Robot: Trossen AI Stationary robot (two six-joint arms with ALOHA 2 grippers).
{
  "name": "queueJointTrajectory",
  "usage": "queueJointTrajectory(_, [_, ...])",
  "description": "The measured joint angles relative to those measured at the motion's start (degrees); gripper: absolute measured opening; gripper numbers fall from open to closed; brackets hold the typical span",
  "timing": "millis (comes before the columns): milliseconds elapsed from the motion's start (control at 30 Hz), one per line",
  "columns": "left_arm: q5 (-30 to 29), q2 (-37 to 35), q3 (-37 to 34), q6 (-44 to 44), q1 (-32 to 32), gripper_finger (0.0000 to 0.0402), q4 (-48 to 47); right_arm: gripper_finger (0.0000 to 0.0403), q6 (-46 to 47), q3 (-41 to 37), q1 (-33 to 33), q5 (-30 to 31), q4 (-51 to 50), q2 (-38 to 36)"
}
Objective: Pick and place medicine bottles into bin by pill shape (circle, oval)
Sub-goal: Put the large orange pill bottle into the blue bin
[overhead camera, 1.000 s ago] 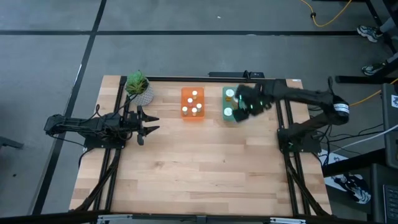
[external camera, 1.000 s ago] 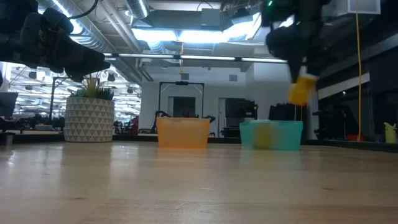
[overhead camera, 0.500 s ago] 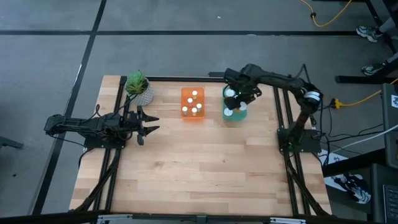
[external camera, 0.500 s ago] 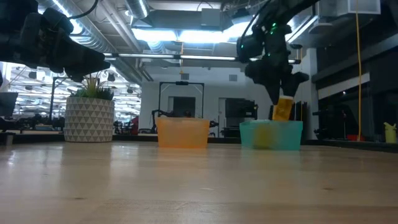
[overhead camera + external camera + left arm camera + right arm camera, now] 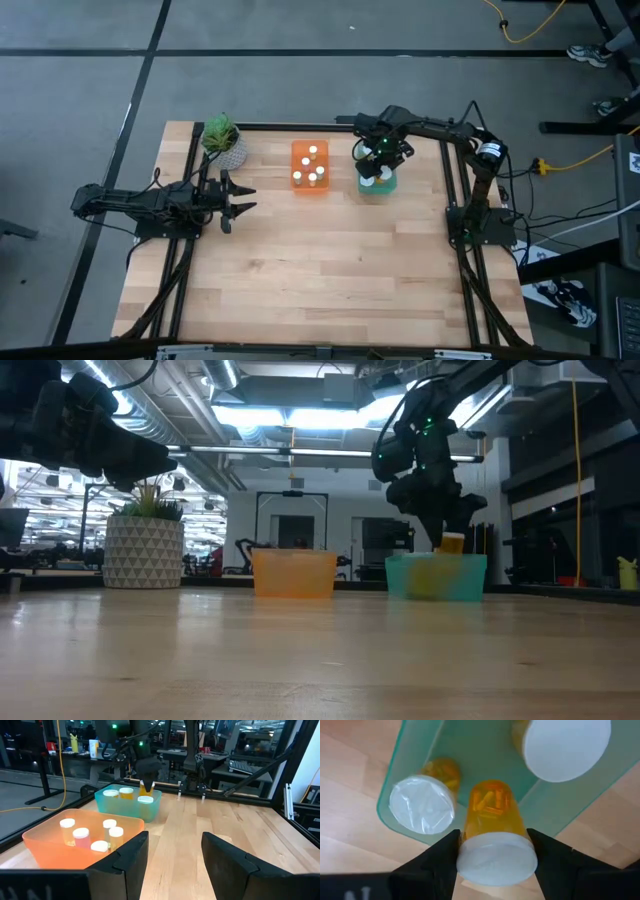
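My right gripper (image 5: 379, 157) is shut on an amber bottle with a white cap (image 5: 495, 855) over the teal bin (image 5: 384, 186). In the low view the bottle (image 5: 452, 543) reaches down past the bin's rim (image 5: 436, 559). Other white-capped amber bottles (image 5: 422, 802) stand on the bin's floor. The orange bin (image 5: 297, 167) holds several small white-capped bottles (image 5: 74, 833). My left gripper (image 5: 240, 197) is open and empty above the table's left side, well away from both bins. My right gripper pinches the bottle at its cap end (image 5: 470, 851) between its two fingers, one on each side. The fingers (image 5: 437, 857) come from above, pointing down. The bottle hangs upright, cap up, with its amber body (image 5: 492, 807) down in the teal bin; whether its bottom touches the floor I cannot tell.
A potted plant (image 5: 222, 142) stands at the far left corner of the table. The two bins stand side by side at the far middle. The bare wooden top (image 5: 330, 270) stretches from the bins to the near edge.
My right gripper has carried the amber bottle a little toward the table's left and down. The bottle was above and to the right of the teal bin; its lower end now sits below the bin's rim. The gripper stays shut on it.
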Motion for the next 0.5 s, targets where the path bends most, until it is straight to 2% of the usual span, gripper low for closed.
queueJointTrajectory(500, [-0.01, 0.01, 0.00, 0.00, 0.00, 0.0176, 0.01, 0.0218, 0.22, -3.63, 0.02, 0.00, 1.07, 0.00])
